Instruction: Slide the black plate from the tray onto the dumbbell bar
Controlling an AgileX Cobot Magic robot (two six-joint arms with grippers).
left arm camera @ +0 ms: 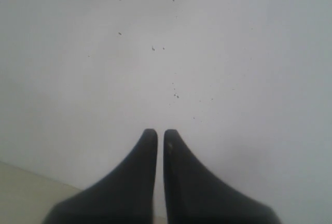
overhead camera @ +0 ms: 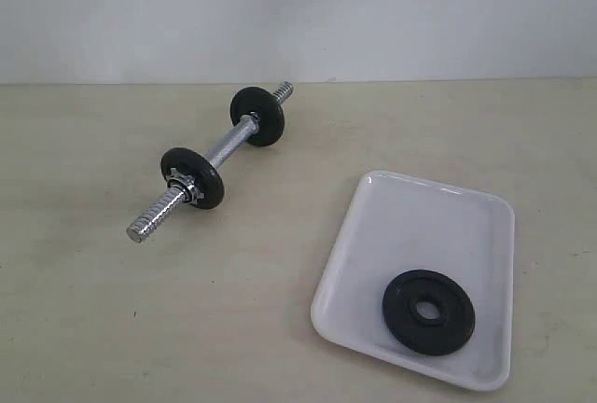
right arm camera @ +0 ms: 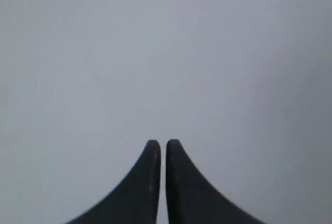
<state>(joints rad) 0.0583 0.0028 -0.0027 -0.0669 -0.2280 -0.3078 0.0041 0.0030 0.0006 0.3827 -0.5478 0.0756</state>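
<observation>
Holds left and right jaws together, empty, facing bare wall (left arm camera: pixel 233 53). Sees black plate (overhead camera: pixel 428 312) flat in tray (overhead camera: pixel 420 226), before neither, judged nearer right jaws, and dumbbell bar (overhead camera: pixel 224 146) slanting on left jaws' side.

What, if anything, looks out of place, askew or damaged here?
Nothing stands out. The black plate lies flat inside the tray, near one corner. The dumbbell bar rests on the table, apart from the tray. The left claw and right claw are shut and empty.
</observation>
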